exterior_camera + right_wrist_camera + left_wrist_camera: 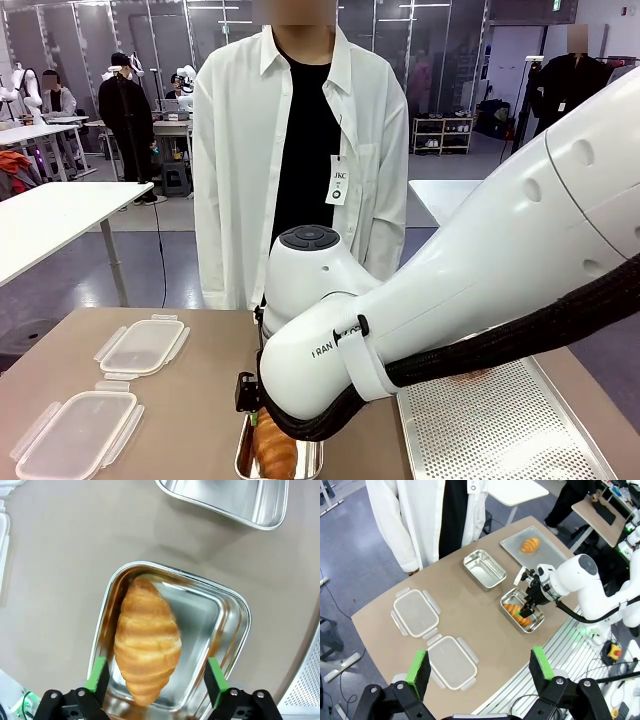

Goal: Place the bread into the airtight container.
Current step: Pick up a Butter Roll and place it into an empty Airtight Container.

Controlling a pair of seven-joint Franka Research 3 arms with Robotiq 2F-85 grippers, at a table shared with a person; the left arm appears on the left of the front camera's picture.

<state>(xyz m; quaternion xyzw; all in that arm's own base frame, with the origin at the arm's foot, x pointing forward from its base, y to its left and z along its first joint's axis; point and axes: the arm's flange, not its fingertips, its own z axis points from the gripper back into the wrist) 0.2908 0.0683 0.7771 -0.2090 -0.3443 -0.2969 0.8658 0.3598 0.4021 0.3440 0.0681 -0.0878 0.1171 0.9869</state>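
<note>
A golden croissant, the bread (147, 640), lies lengthwise in a steel airtight container (235, 605) near the robot's edge of the table. My right gripper (156, 680) hangs just above it, open; its green pads (97, 672) stand on either side of the bread without touching it. From above, the same container (536, 625) shows with the right gripper (526, 611) over it. In the front view the bread (275, 450) peeks out under my right arm (400, 330). My left gripper (479, 666) hovers high over the table, open and holding nothing.
A second steel container (484, 568) stands empty farther in. Two clear lids (416, 613) (451, 661) lie at the table's left. A perforated tray (547, 555) holds another croissant (530, 544). A person in a white shirt (300, 160) stands at the far side.
</note>
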